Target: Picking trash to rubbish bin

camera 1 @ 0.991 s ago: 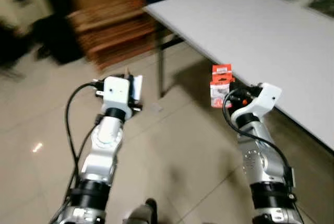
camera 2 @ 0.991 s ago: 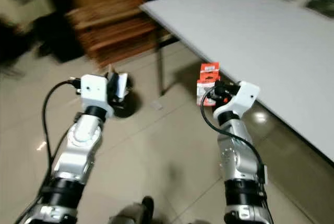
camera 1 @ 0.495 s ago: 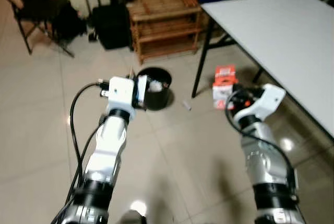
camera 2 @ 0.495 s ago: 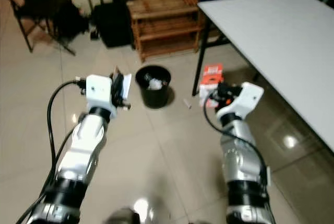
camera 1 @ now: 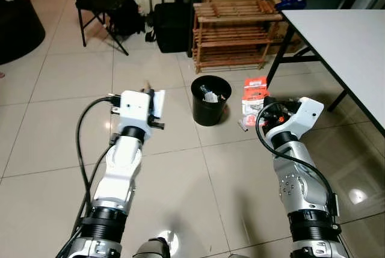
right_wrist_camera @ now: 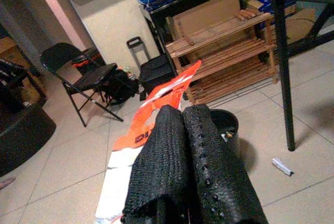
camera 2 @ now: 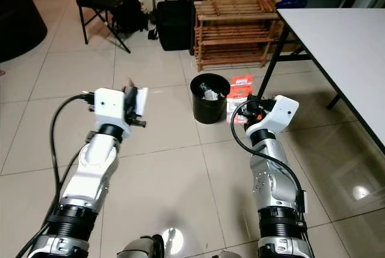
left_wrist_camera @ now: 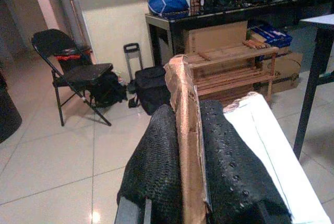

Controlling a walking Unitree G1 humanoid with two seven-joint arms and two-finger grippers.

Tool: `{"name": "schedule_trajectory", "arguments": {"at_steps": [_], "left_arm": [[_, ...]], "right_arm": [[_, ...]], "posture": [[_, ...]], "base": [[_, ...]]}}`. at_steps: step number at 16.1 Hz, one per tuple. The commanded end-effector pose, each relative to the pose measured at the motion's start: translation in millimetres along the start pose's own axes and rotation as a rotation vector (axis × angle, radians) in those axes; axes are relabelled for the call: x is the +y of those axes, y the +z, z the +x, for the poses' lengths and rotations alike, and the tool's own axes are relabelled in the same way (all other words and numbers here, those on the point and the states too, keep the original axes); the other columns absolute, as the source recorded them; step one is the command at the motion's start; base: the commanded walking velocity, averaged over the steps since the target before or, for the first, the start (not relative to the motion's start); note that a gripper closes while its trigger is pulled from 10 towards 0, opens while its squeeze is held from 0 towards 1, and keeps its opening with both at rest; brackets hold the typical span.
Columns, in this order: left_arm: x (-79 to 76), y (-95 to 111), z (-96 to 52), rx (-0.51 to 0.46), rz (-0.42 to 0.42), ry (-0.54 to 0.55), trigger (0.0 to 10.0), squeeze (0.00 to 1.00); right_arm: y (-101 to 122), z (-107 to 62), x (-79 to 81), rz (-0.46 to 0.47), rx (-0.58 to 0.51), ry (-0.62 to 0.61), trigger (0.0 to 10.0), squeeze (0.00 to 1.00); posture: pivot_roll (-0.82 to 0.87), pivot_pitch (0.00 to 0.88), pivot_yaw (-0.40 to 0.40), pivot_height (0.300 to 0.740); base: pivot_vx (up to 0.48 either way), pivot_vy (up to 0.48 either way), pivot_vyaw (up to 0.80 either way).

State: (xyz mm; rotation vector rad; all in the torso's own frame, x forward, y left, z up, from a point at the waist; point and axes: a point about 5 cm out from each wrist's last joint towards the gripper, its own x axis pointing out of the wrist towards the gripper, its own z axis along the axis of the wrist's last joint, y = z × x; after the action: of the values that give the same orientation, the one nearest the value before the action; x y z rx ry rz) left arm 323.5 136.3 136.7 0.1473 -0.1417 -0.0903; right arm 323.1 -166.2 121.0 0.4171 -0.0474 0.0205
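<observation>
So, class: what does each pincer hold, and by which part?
Left pincer: flat cardboard scrap, pinched at its lower edge. Right pincer: red-and-white wrapper, pinched at its lower part.

Floor tiles (camera 1: pixel 54 144) are glossy beige, reflecting ceiling lights; the rack (camera 1: pixel 234 32) is slatted bare wood, and the rubbish bin (camera 1: pixel 210 100) looks like matt black plastic. The left gripper (left_wrist_camera: pixel 190 151) has black fingers (left_wrist_camera: pixel 156 166) of rough, dimpled rubber pinching brown cardboard (left_wrist_camera: pixel 187 130) with a torn fibrous edge. The right gripper (right_wrist_camera: pixel 182 145), same texture, clamps a glossy orange-and-white wrapper (right_wrist_camera: pixel 151 114); the tabletop (camera 1: pixel 349 35) is smooth matt white.
</observation>
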Motion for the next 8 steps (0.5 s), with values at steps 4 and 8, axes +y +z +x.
{"name": "schedule_trajectory", "arguments": {"at_steps": [4,8], "left_arm": [[-3.1,-3.2,0.1,0.021,-0.017,-0.011,10.0,0.00],[-2.2,-4.6,0.3,0.029,-0.006,-0.007,10.0,0.00]], "right_arm": [[-4.0,-0.5,-0.2,-0.031,0.024,0.009,10.0,0.00],[-5.1,0.1,0.0,-0.048,0.033,0.013,10.0,0.00]], "posture": [[-0.01,0.113,-0.038,0.740],[-0.01,0.112,-0.037,0.740]], "base": [[0.000,0.000,0.00],[0.000,0.000,0.00]]}}
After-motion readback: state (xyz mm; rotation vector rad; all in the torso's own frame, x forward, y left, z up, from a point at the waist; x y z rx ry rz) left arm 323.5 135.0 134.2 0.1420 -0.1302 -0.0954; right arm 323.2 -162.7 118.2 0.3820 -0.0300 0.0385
